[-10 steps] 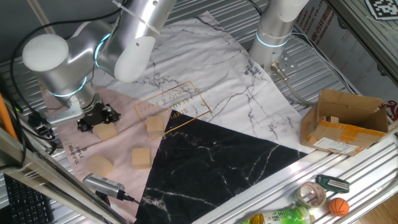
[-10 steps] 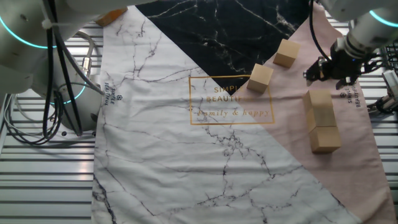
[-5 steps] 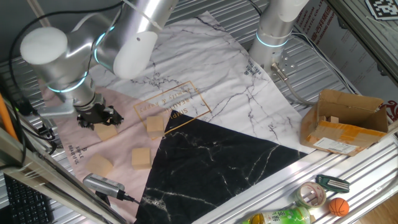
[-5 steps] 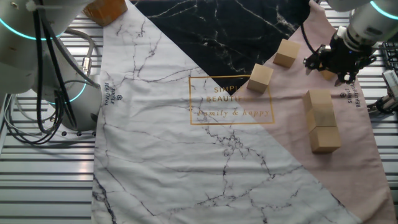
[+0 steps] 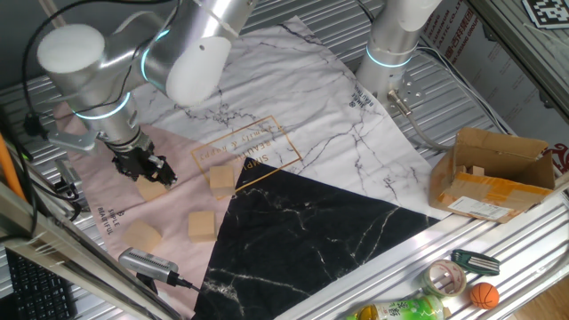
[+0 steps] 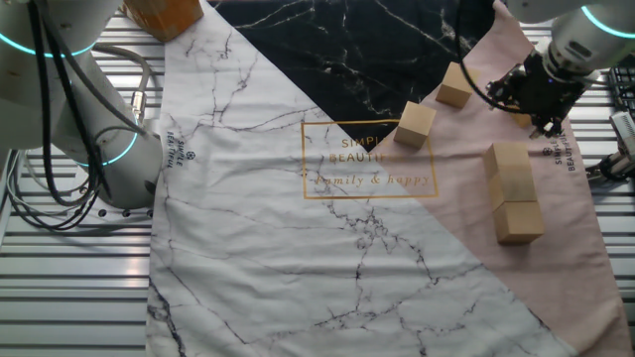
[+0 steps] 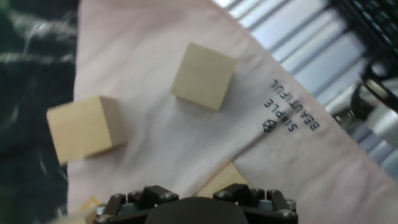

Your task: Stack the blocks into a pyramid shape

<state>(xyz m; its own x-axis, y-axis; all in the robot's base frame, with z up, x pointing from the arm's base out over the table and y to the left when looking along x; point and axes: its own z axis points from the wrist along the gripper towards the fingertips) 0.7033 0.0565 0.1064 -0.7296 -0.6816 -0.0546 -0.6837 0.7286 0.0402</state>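
Lying on pink cloth (image 6: 556,198): plain tan wood blocks (image 6: 416,124), sharp-edged; gripper (image 5: 142,167) open and empty.

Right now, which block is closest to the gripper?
The block just beside the gripper, on the pink cloth; the other blocks lie farther off.

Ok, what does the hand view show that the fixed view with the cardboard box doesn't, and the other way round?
Hand view only: a close-up of the SIMPLE BEAUTIFUL lettering on the pink cloth. Fixed view only: the cardboard box, tape roll, orange ball and robot arm. Both: the block by the lettering, the block nearer the black cloth, and a third block under the end effector.
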